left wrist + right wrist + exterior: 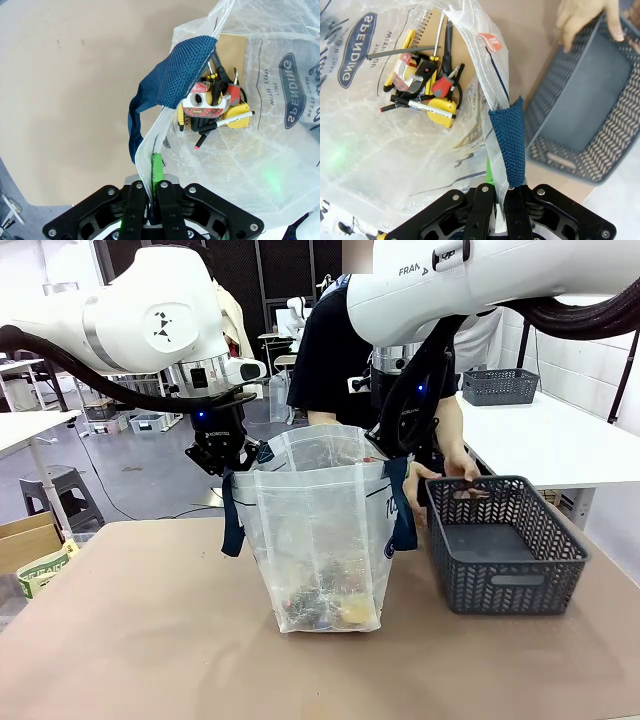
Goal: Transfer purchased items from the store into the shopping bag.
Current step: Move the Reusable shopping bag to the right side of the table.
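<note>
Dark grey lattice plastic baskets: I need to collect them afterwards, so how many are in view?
2. The near basket stands on the brown table, right of the translucent whitish shopping bag; the far basket sits on the white table behind. Others may be hidden.

Robotics lab, white worktables [550,445], bare grey floor [140,475], stool [58,483], storage bins [148,423]

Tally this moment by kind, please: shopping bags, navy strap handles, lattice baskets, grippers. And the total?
shopping bag: 1
navy strap handles: 2
lattice baskets: 2, the near basket and the far basket
grippers: 2, the left gripper and the right gripper, each shut on the bag's rim
Total: 7
</note>
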Controlling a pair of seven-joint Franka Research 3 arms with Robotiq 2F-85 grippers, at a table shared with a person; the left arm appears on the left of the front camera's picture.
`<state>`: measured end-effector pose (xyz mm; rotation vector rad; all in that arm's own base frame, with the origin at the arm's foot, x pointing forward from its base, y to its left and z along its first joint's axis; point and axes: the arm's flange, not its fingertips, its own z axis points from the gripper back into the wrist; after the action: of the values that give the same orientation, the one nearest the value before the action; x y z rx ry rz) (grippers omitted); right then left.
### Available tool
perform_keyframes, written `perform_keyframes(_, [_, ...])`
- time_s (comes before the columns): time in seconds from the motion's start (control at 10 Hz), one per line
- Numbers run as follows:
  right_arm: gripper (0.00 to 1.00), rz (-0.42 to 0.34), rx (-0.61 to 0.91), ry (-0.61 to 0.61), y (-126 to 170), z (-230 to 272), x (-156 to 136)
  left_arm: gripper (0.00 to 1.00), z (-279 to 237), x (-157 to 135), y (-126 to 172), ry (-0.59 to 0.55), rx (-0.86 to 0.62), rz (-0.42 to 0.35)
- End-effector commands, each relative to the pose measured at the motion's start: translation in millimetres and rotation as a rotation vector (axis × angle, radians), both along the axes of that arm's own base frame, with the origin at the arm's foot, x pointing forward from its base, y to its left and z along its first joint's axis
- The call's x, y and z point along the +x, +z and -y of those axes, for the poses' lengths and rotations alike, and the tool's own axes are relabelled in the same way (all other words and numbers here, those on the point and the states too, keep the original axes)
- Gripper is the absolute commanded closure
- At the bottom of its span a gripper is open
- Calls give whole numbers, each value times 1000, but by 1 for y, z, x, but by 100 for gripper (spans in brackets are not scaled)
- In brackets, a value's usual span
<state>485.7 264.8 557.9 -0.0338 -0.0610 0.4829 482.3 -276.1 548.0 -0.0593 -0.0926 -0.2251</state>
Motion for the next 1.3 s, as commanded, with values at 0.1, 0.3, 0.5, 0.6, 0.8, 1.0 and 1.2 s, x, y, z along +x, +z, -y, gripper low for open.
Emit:
perform_keyframes(0.1, [100, 8, 2, 1, 4, 1, 0, 100, -2, 0, 4, 4, -3, 7])
perform_keyframes(0.3, [100, 0, 0, 0, 0, 0, 0, 100, 0, 0, 0, 0, 0, 0])
perform_keyframes(0.5, [100, 50, 1, -142, -4, -7, -7, 100, 6, -5, 4, 51, -36, 27])
perform_keyframes(0.6, [100, 66, 6, -198, -1, -10, -12, 100, 7, -7, 4, 60, -52, 39])
perform_keyframes(0.8, [100, 115, 20, -298, 1, -17, -18, 100, 9, -10, 6, 51, -86, 94])
perform_keyframes(1.0, [100, 156, 19, -403, -1, -24, -20, 100, 19, -11, 8, 33, -112, 116])
perform_keyframes(1.2, [100, 187, 31, -456, -2, -28, -13, 100, 27, -10, 9, 32, -139, 116])
